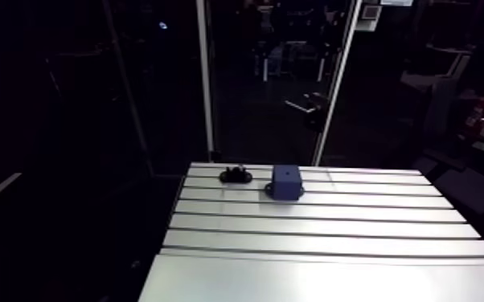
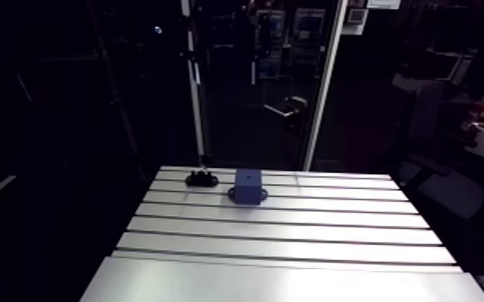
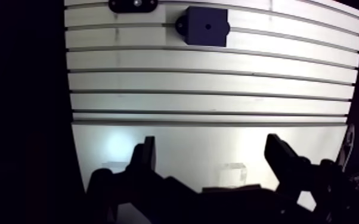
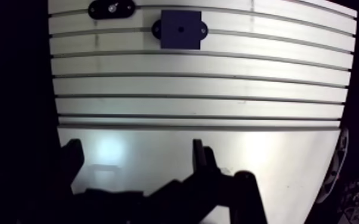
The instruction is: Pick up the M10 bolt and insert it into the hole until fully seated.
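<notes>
We are at the 1st step, the approach. Our pincer (image 3: 212,146) hangs wide, its 2 fingers apart with nothing between them. The M10 bolt (image 4: 111,8) seems to rest in a black holder (image 4: 126,7) far ahead of the pincer, just beside the blue block (image 3: 206,27) whose hole (image 4: 181,27) faces up. Next we need a long reach ahead over the slotted table (image 3: 217,83), then a descent onto the bolt. Open table lies between, but the far edge runs close behind the holder.

Blue block (image 2: 248,187) beside likely bolt holder (image 2: 202,178).
</notes>
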You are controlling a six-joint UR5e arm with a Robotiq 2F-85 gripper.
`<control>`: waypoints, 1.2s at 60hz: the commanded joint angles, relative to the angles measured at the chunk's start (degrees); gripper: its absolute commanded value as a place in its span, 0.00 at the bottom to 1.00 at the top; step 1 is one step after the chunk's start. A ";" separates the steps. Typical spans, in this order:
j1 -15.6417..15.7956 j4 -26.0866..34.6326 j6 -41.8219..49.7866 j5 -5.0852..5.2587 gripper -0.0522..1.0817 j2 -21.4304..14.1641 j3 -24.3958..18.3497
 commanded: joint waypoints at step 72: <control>6.50 -25.08 8.39 -1.59 0.06 14.30 3.40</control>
